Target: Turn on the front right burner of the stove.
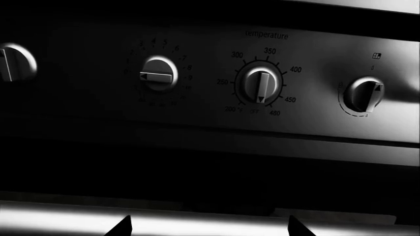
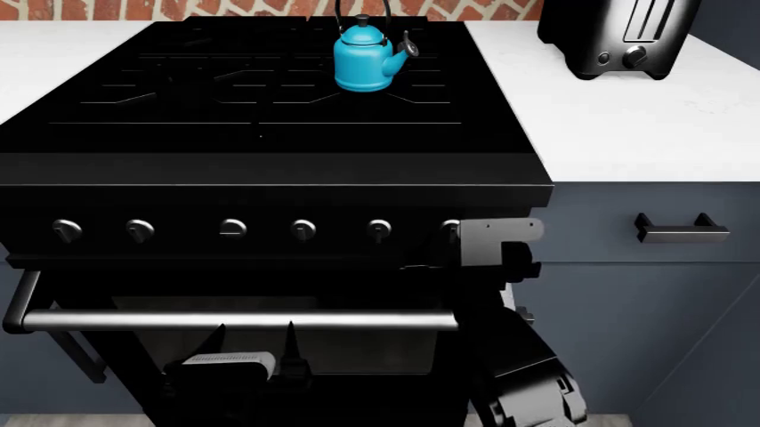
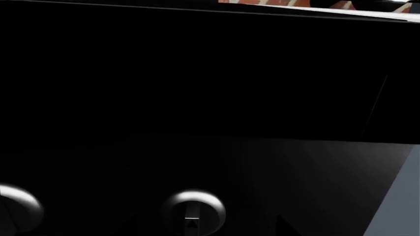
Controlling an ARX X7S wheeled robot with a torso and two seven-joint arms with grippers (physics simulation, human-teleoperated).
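Head view: the matte black stove [image 2: 273, 169] fills the middle of the scene, its dark grates carrying a glossy blue kettle [image 2: 366, 58] at the far right. Six small round silvery knobs line the front panel above a long steel oven-door bar [image 2: 238, 320]. The right gripper [image 2: 493, 249] sits at the rightmost knob [image 2: 449, 231], half hiding it; whether its fingers pinch the knob cannot be told. A black-and-chrome toaster [image 2: 618, 36], cut off at the top, stands on the white counter [image 2: 629, 124] to the far right. The left gripper [image 2: 255, 360] hangs low before the oven door, fingers apart.

Left wrist view: a dim brushed panel shows round knobs [image 1: 261, 84] with pointer ridges, one ringed by temperature numbers; two dark fingertips [image 1: 121, 227] poke in, spread.

Right wrist view: mostly blackness; a domed knob [image 3: 194, 212] glints, cut off at the edge.
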